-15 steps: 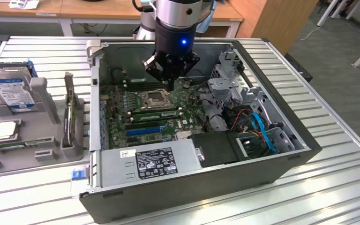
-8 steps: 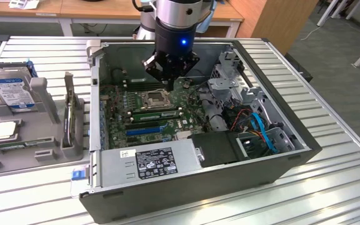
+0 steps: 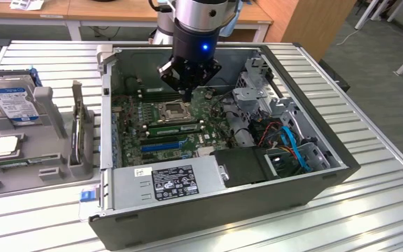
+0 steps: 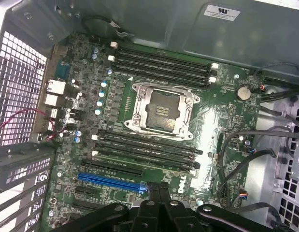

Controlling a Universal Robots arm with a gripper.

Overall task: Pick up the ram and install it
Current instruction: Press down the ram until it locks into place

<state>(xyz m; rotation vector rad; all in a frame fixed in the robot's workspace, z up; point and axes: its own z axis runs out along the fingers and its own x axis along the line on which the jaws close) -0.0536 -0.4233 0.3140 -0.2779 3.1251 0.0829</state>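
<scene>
A long green ram stick (image 3: 177, 126) stands in a slot of the motherboard (image 3: 152, 113), just in front of the empty processor socket (image 3: 172, 109), inside the open computer case (image 3: 272, 178). My gripper (image 3: 186, 96) hangs over the socket, a little above and behind the ram, with its fingers shut and nothing between them. In the wrist view the shut black fingertips (image 4: 159, 193) hover near the blue expansion slot (image 4: 110, 181). The dark memory slots (image 4: 144, 147) run beside the socket (image 4: 161, 108). I cannot tell from this view which slot holds the stick.
A grey tray (image 3: 54, 100) on the exterior view's left holds a silver hard drive with a blue label (image 3: 12, 102), a square processor chip (image 3: 4, 145) and a thin green strip (image 3: 19, 161). Cables (image 3: 285, 142) and a power supply (image 3: 173, 181) crowd the case's near side.
</scene>
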